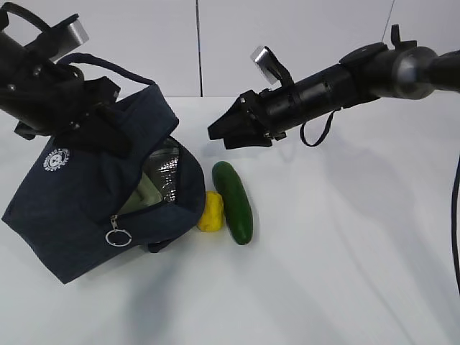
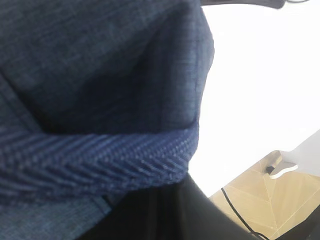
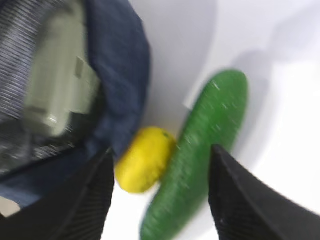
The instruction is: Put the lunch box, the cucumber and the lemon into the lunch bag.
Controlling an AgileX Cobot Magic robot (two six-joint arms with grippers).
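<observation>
White table (image 1: 345, 273), plain and matte, with soft shadows on it. Behind it a white wall (image 1: 302, 36) made of panels, with a thin dark vertical seam (image 1: 199, 47) between them. In the left wrist view, past the table edge, a tan tiled floor (image 2: 270, 200) with a black cable (image 2: 235, 205) and a white foot or bracket (image 2: 280, 167) on it. Even, diffuse light.
</observation>
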